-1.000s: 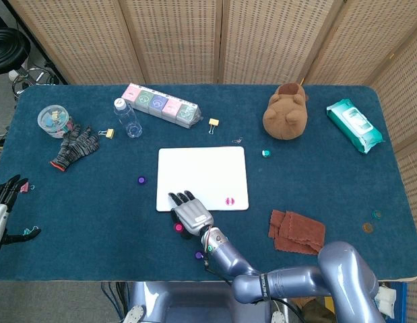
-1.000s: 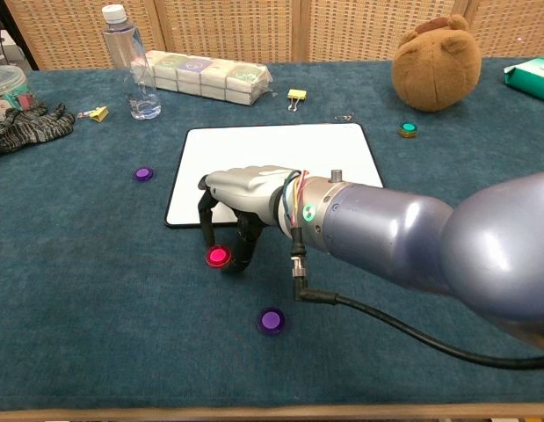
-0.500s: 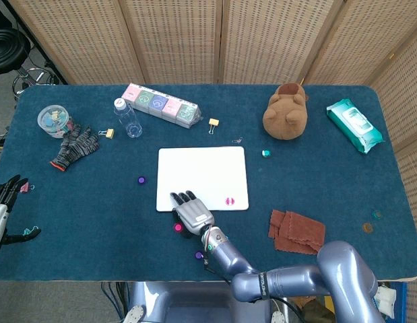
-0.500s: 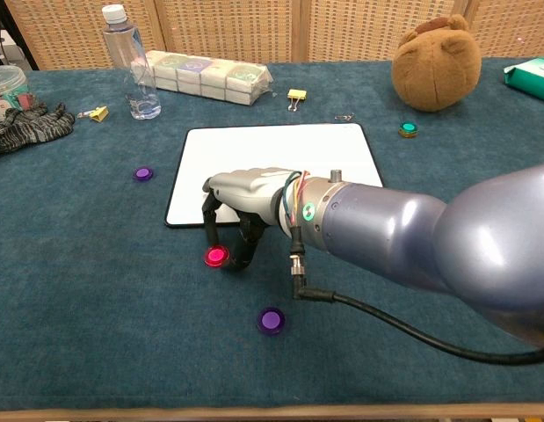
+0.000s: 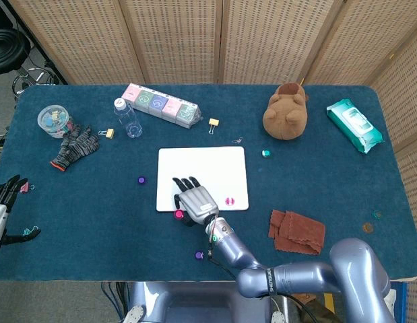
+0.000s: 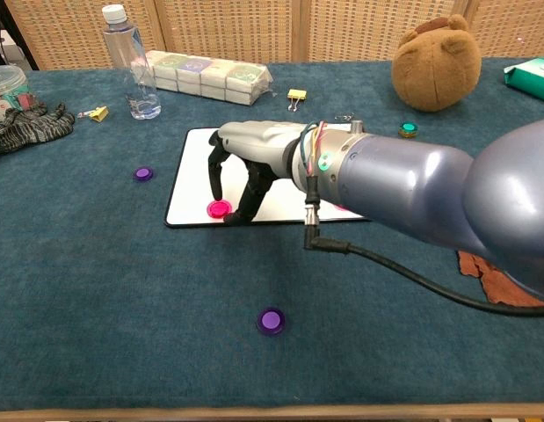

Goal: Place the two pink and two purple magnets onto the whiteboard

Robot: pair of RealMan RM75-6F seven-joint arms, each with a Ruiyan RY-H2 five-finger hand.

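The whiteboard (image 5: 202, 168) (image 6: 280, 145) lies flat at the table's middle. My right hand (image 5: 195, 200) (image 6: 254, 167) stands over its near left corner, fingertips down around a pink magnet (image 5: 179, 214) (image 6: 219, 209) that it pinches right at the board's near edge. A second pink magnet (image 5: 230, 200) sits on the board near its front right corner; the arm hides it in the chest view. One purple magnet (image 5: 141, 180) (image 6: 144, 173) lies on the cloth left of the board, another (image 5: 199, 255) (image 6: 271, 320) in front of it. My left hand (image 5: 6, 194) hangs open over the table's far left.
A water bottle (image 6: 131, 66), a row of boxes (image 6: 206, 75), a glove (image 6: 25, 123) and a jar (image 5: 53, 120) stand at the back left. A plush bear (image 6: 437, 66), a green magnet (image 6: 408, 129), a wipes pack (image 5: 354, 124) and a brown cloth (image 5: 297, 231) are on the right.
My right hand has moved away from me, from the cloth onto the whiteboard's near edge, and the pink magnet came with it. The left hand has not moved.
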